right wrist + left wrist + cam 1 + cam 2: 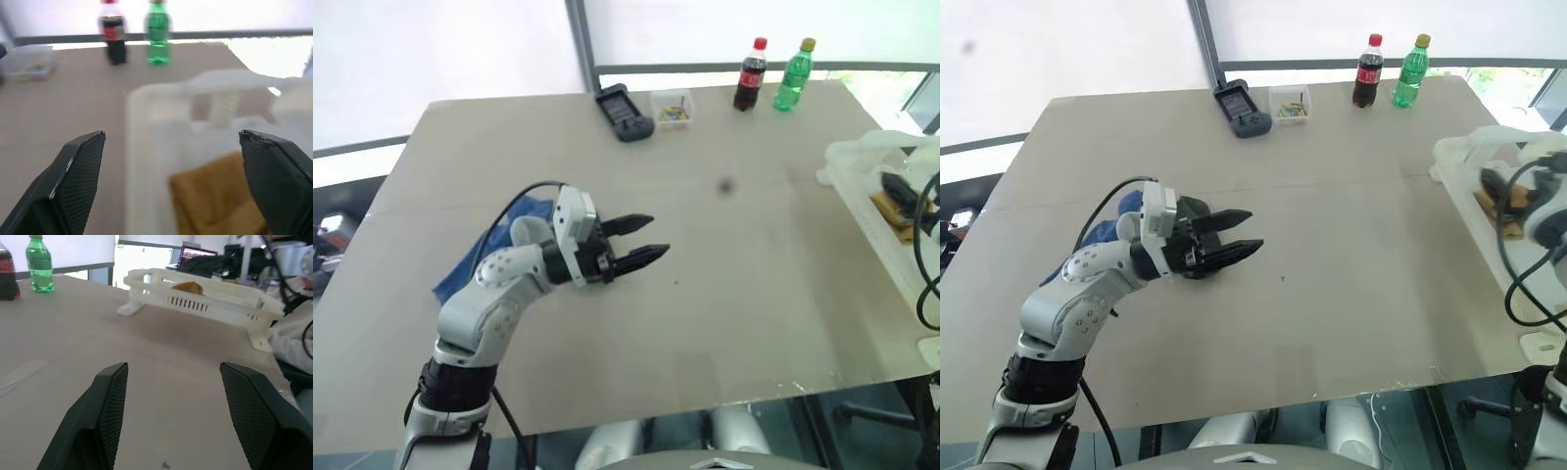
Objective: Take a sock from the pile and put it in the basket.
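Observation:
The pile shows as a blue sock (460, 272) and a dark green bit (1193, 208) on the table's left, partly hidden under my left arm. My left gripper (654, 237) hovers just right of the pile, pointing toward the table's middle, open and empty; the left wrist view looks between its fingers (110, 396) across bare table. The off-white basket (858, 184) stands at the right edge with a mustard-yellow sock (215, 196) inside. My right gripper (172, 134) is over the basket, open, with nothing between its fingers.
At the far edge stand a cola bottle (751, 73) and a green bottle (794, 73), with a small clear box (672, 106) of coloured bits and a black device (625, 114) to their left. The beige table (724, 294) lies between pile and basket.

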Controlling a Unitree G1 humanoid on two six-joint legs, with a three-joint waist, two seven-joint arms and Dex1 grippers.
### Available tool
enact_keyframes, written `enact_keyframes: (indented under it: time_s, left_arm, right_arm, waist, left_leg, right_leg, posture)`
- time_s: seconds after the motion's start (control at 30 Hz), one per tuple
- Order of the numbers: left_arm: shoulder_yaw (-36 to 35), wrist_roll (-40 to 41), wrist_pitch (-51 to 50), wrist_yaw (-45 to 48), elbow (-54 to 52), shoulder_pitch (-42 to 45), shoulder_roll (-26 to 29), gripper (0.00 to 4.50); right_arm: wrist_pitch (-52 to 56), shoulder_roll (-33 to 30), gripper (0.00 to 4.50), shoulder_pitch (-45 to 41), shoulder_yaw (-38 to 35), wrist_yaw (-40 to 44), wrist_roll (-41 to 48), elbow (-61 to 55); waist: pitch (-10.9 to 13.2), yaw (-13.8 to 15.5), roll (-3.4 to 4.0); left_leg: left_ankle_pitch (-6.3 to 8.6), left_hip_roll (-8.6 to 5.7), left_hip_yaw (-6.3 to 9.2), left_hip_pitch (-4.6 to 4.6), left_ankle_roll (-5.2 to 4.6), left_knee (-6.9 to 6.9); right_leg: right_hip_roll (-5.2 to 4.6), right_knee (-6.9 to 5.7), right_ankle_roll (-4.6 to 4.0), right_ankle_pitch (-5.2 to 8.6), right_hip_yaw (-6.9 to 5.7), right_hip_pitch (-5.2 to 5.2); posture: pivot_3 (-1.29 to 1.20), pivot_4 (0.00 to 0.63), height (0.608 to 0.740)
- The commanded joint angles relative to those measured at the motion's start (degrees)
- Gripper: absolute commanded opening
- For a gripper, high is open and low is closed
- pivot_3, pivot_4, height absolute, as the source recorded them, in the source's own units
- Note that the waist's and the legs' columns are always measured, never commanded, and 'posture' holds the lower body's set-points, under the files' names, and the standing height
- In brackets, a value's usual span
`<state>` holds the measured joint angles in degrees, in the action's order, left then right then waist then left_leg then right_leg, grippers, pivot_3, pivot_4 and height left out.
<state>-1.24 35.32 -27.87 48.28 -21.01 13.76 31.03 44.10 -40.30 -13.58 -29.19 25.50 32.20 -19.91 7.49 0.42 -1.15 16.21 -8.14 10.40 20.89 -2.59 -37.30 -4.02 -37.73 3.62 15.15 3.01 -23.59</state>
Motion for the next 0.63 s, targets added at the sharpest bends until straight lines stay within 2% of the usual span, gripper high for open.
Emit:
enact_keyframes:
  time_s: [0.03,0.07,0.1,0.13,0.33,0.63]
  left_arm:
    - [-2.92,-0.62,2.70,1.24,-3.51,-3.97,2.48,3.70]
    - [-4.67,0.51,1.93,1.89,-4.28,-6.32,3.73,3.88]
    - [-5.92,1.49,1.57,2.23,-4.83,-7.95,4.44,4.35]
    - [-7.04,2.03,1.63,2.58,-5.30,-9.52,5.18,4.44]
    - [-16.64,1.23,3.28,2.67,-7.30,-20.33,8.74,4.44]
    - [-24.44,1.63,3.96,2.95,-10.25,-29.72,9.71,4.44]
  right_arm:
    - [-7.11,-2.66,4.50,5.43,3.12,7.97,-1.49,-5.30]
    - [-8.89,-3.15,4.50,8.43,3.81,10.40,-1.96,-6.03]
    - [-10.24,-3.51,4.50,10.56,4.21,12.17,-2.23,-6.43]
    - [-11.53,-3.90,4.50,12.64,4.53,13.87,-2.48,-6.91]
    - [-15.84,-5.39,4.50,24.74,2.42,21.50,-2.73,-9.56]
    - [-17.48,-5.46,4.50,27.22,1.38,23.83,-2.64,-9.50]
  waist:
    - [0.00,0.27,-0.01]
    - [0.00,0.35,-0.01]
    - [0.00,0.46,-0.01]
    - [0.02,0.60,0.01]
    - [0.06,0.57,0.08]
    - [0.09,0.73,0.12]
  left_leg:
    - [0.00,0.00,0.00,0.02,0.00,-0.02]
    - [0.00,-0.02,0.00,0.01,-0.01,-0.04]
    - [0.00,-0.02,0.00,0.01,-0.01,-0.04]
    - [0.02,-0.01,0.01,-0.01,-0.02,-0.03]
    - [0.03,-0.01,0.00,-0.07,-0.03,-0.02]
    - [0.06,0.04,-0.07,-0.12,-0.06,0.00]
  right_leg:
    - [0.00,0.00,0.00,0.00,-0.03,0.00]
    - [-0.02,0.00,0.00,0.00,-0.03,0.01]
    - [-0.02,0.00,0.00,0.00,-0.03,0.01]
    - [-0.02,0.00,0.00,0.00,-0.03,0.03]
    - [-0.02,0.00,0.00,0.00,-0.03,0.05]
    - [-0.02,0.02,0.00,0.00,-0.01,0.06]
  posture:
    - [0.00,0.150,0.740]
    - [0.00,0.150,0.740]
    - [0.00,0.150,0.740]
    - [0.00,0.150,0.740]
    - [0.00,0.150,0.740]
    - [0.00,0.150,0.740]
